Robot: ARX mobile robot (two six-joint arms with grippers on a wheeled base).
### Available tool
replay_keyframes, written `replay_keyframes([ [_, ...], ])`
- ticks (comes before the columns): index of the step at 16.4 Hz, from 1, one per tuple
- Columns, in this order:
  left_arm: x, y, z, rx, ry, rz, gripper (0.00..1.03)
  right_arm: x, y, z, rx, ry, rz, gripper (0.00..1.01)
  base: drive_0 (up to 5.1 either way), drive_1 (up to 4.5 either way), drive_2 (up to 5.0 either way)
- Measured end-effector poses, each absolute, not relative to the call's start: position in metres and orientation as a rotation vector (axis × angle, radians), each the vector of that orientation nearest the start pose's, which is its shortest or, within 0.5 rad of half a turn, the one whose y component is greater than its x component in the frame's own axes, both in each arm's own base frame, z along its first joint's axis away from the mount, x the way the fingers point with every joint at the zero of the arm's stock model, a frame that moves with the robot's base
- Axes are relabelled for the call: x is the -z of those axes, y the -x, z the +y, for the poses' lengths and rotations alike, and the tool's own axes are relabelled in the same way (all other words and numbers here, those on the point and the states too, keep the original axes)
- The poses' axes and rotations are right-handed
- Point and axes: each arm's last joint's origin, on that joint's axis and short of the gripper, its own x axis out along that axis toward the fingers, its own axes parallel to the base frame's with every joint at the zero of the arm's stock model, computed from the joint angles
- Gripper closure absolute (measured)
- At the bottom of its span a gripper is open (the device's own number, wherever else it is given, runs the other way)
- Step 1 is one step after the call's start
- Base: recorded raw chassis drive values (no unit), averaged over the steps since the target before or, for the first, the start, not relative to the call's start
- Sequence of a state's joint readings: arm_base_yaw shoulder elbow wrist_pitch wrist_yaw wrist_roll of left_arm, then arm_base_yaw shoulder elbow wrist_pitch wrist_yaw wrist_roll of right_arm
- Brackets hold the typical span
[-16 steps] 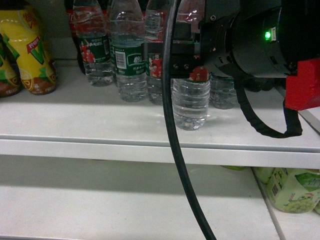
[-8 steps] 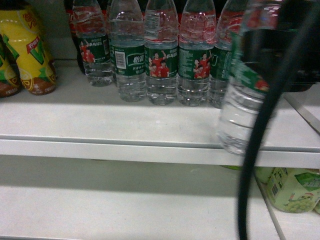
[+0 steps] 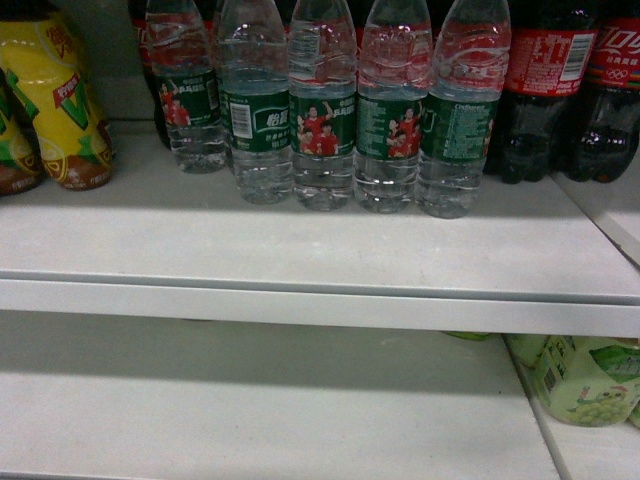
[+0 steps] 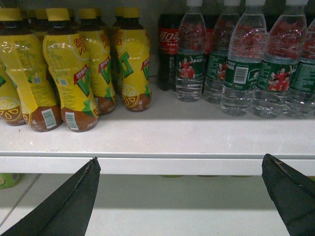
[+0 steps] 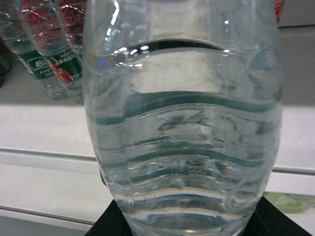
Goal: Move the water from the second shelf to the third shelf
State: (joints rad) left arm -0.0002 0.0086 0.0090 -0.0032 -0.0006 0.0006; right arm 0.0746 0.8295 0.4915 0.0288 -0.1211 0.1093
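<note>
Your right gripper (image 5: pixel 189 223), at the frame's bottom edge, is clamped around the water (image 5: pixel 182 123); its clear ribbed body fills the right wrist frame. Your left gripper (image 4: pixel 179 196) stands wide apart, holding nothing, below the shelf (image 4: pixel 162 142).

Yellow tea btls (image 4: pixel 69 73) left on shelf (image 3: pixel 300 250); cola btls (image 3: pixel 570 90) right; green cartons (image 3: pixel 585 380) below.
</note>
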Motion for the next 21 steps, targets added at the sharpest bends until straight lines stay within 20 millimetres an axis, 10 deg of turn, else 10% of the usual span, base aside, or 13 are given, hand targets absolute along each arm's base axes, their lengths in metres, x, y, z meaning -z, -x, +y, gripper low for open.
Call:
replay_keyframes([
  [7,-0.166,-0.098,0.0,0.0,-0.001,0.003,0.05,-0.26,-0.142,-0.003,-0.156,-0.106,0.25,0.65,0.0,0.0,0.0],
  [21,-0.165,-0.098,0.0,0.0,-0.001,0.007,0.05,-0.251,-0.131,-0.01,-0.101,-0.114,0.261,0.65,0.0,0.0,0.0],
])
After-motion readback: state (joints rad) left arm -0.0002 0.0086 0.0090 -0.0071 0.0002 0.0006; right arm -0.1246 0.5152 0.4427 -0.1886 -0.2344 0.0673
